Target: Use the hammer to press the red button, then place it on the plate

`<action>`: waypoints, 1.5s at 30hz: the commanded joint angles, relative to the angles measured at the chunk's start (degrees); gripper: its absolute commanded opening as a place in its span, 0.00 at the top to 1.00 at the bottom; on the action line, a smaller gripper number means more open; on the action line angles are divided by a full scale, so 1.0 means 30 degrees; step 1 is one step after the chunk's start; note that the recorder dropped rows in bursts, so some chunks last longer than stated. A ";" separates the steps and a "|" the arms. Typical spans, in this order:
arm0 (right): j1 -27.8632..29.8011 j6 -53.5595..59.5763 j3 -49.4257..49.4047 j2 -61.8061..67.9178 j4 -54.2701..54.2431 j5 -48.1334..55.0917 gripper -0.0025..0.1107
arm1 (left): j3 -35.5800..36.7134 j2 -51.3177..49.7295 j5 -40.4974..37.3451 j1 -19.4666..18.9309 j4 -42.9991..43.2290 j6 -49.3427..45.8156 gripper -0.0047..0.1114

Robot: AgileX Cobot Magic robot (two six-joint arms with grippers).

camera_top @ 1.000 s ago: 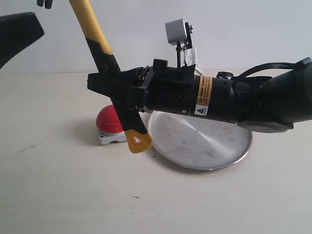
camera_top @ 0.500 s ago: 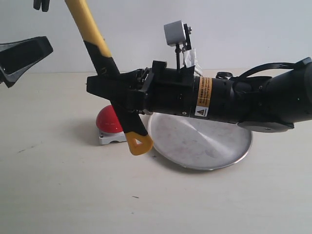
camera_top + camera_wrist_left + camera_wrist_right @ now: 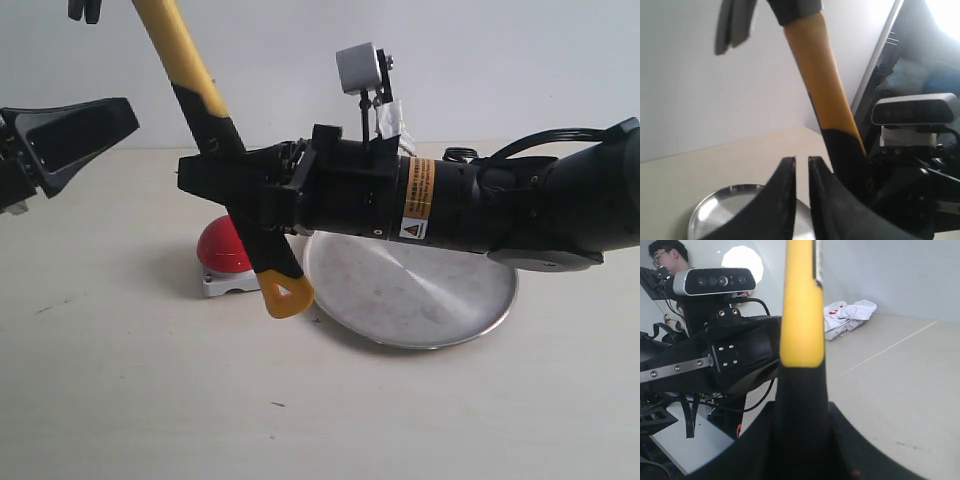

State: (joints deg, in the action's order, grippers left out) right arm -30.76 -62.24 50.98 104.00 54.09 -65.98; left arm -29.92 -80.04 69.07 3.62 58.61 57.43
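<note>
- Left end effector [image 3: 122, 118]: it hovers above the bench [image 3: 120, 400] at the far left, well apart from the button. In the left wrist view its fingers [image 3: 786, 172] leave only a thin slit between them and hold nothing.
- Hammer [image 3: 190, 70]: it is off the bench, leaning steeply, with the claw head up at the top edge and the yellow looped tip [image 3: 285, 293] lowest.
- Right end effector [image 3: 215, 180]: it reaches across from the right and is clamped on the black grip section of the handle. The right wrist view shows the handle filling the space between the jaws.
- Red button [image 3: 222, 245]: it sits on its grey base [image 3: 228, 282] on the bench, partly hidden behind the handle. The looped tip hangs just beside and in front of the dome, not over it. Whether it has been pressed cannot be told.
- Plate [image 3: 420, 290]: it lies bare just right of the button, under the right arm, with its near rim close to the looped tip.
- Risks:
  - A straight descent would likely put the tip on the grey base or the plate rim, because it is offset from the dome.
  - A glancing contact could skid off the glossy curve and shove the button.
  - The long handle above the grip could pivot in the jaws under load.
  - A swing leftward could bring the head near the left end effector
</note>
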 commanded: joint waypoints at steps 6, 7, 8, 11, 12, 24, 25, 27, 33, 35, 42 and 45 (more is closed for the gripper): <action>0.0036 0.0502 0.0107 -0.0408 -0.0180 -0.1329 0.98 | -0.1668 -0.1885 0.0298 0.1684 -0.1070 0.0106 0.37; 0.0036 0.0466 0.0107 -0.0408 -0.0146 -0.1329 0.98 | -0.1825 -0.2152 0.0298 0.1684 -0.0814 0.0141 0.37; 0.0036 0.0466 0.0107 -0.0408 -0.0094 -0.1329 0.98 | -0.2025 -0.2330 0.0298 0.1684 -0.0606 0.0194 0.37; 0.0036 0.0597 0.0107 -0.0408 0.0023 -0.1329 0.98 | -0.2649 -0.2903 0.0298 0.2192 -0.0098 0.0422 0.37; 0.0036 0.0593 0.0107 -0.0408 0.0080 -0.1329 0.98 | -0.2878 -0.3143 0.0298 0.2372 -0.0098 0.0422 0.37; 0.0036 0.0593 0.0107 -0.0408 0.0583 -0.1329 0.98 | -0.4281 -0.3944 0.0298 0.3935 -0.0093 0.0526 0.48; 0.0036 0.0559 0.0107 -0.0408 0.0587 -0.1329 0.98 | -0.4241 -0.3944 0.0298 0.3935 -0.0093 0.0523 0.54; 0.0036 0.0523 0.0107 -0.0408 0.0510 -0.1329 0.98 | -0.4240 -0.3944 0.0298 0.3935 -0.0093 0.0573 0.65; 0.0036 0.0367 0.0107 -0.0408 -0.0172 -0.1329 0.98 | -0.4240 -0.3944 0.0298 0.3935 -0.0464 0.0724 0.96; 0.0036 0.0213 0.0107 -0.0408 -0.0568 -0.1329 0.97 | -0.4240 -0.3944 0.0298 0.3935 -0.0922 0.0724 0.96; 0.0036 0.0171 0.0107 -0.0408 -0.0960 -0.1329 0.70 | -0.4240 -0.3944 0.0298 0.3935 -0.1638 0.0845 0.96; 0.0036 0.0207 0.0107 -0.0408 -0.0993 -0.1097 0.47 | -0.4240 -0.3944 0.0298 0.3688 -0.1422 0.0895 0.96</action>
State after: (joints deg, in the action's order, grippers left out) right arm -30.78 -61.43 50.98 103.90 53.21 -66.62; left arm -42.34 -91.89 70.32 15.42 55.66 61.32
